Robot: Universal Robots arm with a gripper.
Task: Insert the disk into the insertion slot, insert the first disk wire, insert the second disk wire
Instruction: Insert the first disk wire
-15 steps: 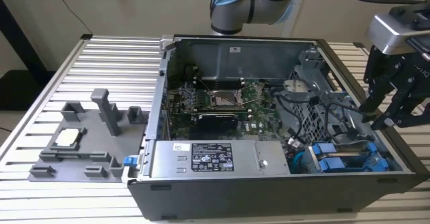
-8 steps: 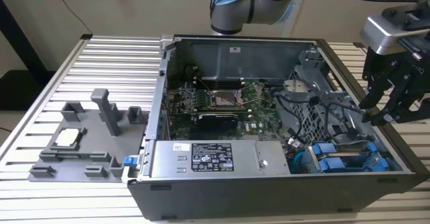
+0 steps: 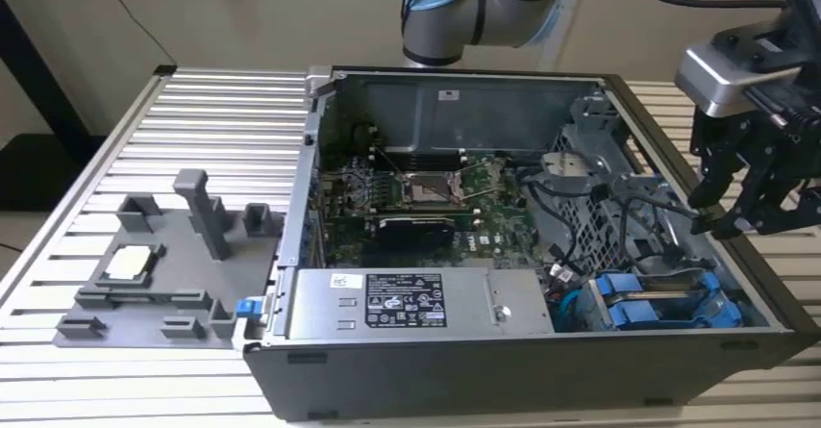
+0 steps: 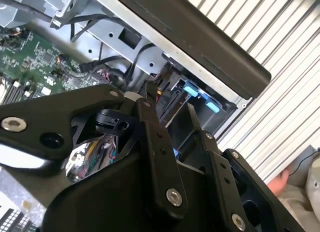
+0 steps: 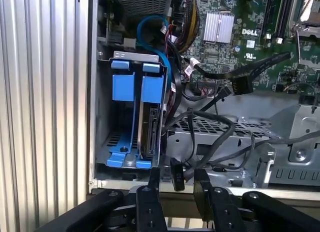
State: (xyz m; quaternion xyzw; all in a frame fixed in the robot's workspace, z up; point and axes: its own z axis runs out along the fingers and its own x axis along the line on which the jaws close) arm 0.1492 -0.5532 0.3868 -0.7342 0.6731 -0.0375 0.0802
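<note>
Hovering at three o'clock of case [image 3: 385, 375], exterior view, our gripper [image 3: 725, 218] gaping half-open astride a black plug [image 5: 176, 177], disk [image 5: 149, 127] sitting in insertion slot [image 5: 131, 55].

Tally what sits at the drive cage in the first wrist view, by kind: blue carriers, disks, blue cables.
Blue carriers: 2
Disks: 1
Blue cables: 1
Total: 4

The blue-framed disk [image 5: 148, 127] sits inside the grey sheet-metal insertion slot [image 5: 131, 55].
</note>
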